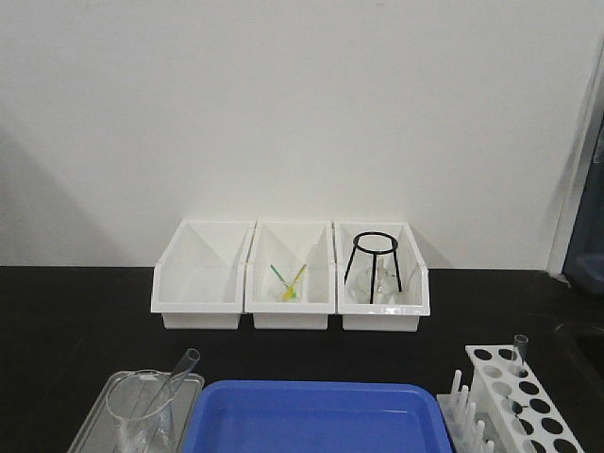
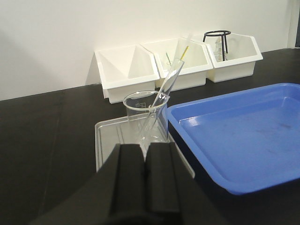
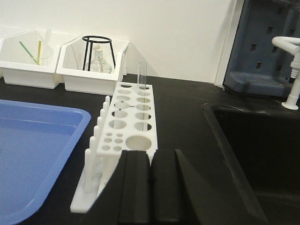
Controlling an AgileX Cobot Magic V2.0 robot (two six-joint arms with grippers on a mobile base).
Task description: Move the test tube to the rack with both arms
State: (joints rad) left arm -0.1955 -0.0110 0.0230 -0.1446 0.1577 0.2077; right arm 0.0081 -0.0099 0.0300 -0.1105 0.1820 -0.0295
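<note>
Black bench top (image 1: 75, 321) runs back to a white wall (image 1: 283, 94), where three white bins (image 1: 288, 274) stand in a row. On the left side a clear tray (image 2: 105, 140) carries a beaker (image 2: 133, 117). The test tube (image 2: 165, 96) leans inside this beaker, with its open rim up and tilted toward the bins. A blue tray (image 2: 243, 136) lies just beside the clear one, in the middle. On the right stands the rack (image 3: 132, 108), and a second tube (image 3: 142, 75) is upright in a hole at its far corner. The left gripper (image 2: 144, 149) is on the near side of the beaker, apart from it, fingers pressed together with nothing between. The right gripper (image 3: 151, 157) is at the near end of the rack, fingers also pressed together and empty.
</note>
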